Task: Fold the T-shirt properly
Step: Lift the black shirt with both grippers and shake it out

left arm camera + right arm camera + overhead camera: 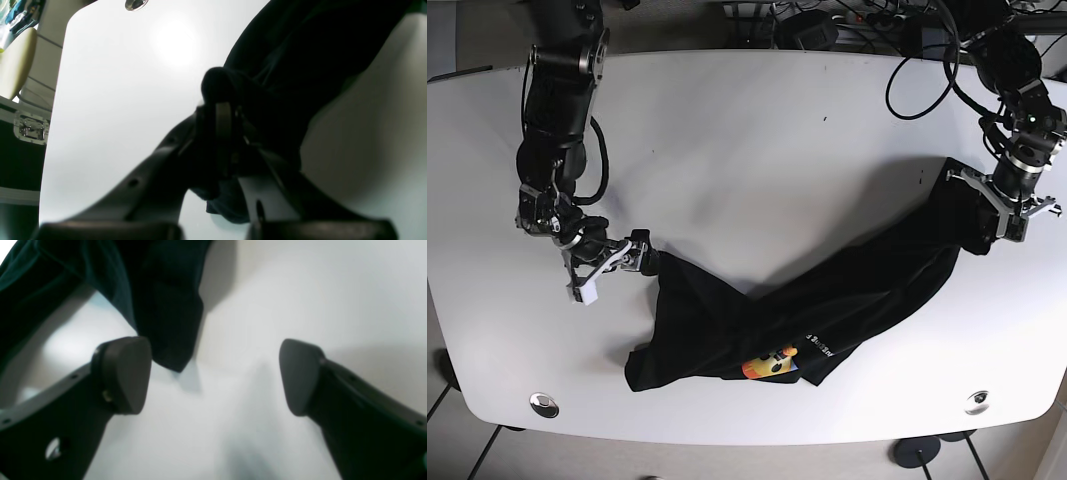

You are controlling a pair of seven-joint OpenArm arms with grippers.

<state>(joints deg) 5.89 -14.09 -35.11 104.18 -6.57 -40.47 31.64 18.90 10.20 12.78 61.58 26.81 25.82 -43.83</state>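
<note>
A black T-shirt (827,300) with an orange print lies rumpled in a diagonal band across the white table (747,130). In the base view my left gripper (999,212) is at the band's right end, shut on the cloth and lifting it a little. The left wrist view shows its fingers (222,113) pinched on dark fabric (283,66). My right gripper (612,268) is open at the shirt's left corner. In the right wrist view that gripper (213,376) holds nothing, and the shirt's corner (166,323) hangs just beyond the left pad (125,373).
Metal grommets sit near the table's front edge at the left (544,403) and the right (976,402). Cables and gear (847,25) crowd the far edge. A dark case with a metal latch (31,128) shows beside the table in the left wrist view.
</note>
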